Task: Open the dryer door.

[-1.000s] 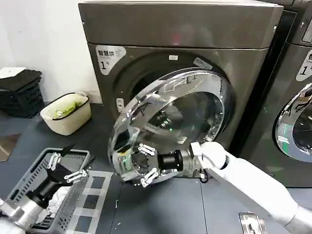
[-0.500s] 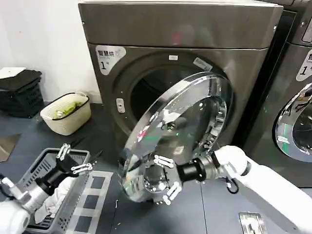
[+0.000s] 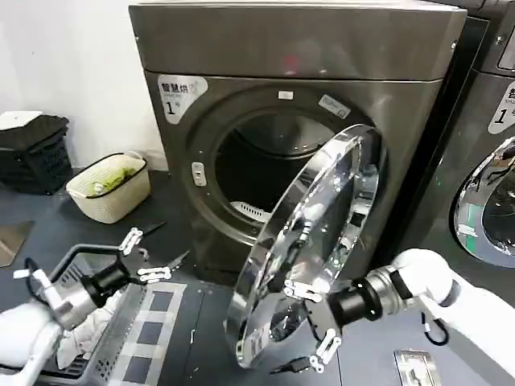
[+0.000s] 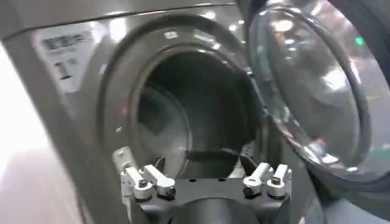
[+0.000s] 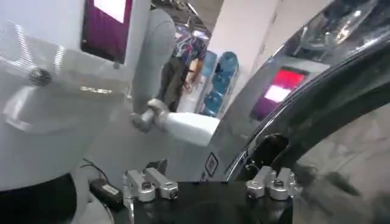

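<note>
Chrome-ringed round glass dryer door (image 3: 310, 241) swung wider since earlier frame; bronze-grey dryer (image 3: 241, 104) drum exposed. Right tool (image 3: 310, 326) splayed against door rim, grasping nothing. Left tool (image 3: 149, 253) released, idle. Task nearly complete.

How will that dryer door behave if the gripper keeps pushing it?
The dryer door probably swings stiffly as one rigid piece, hinged to the dryer. Its shiny chrome ring looks slippery, so the open right gripper at its lower edge might slide.
</note>
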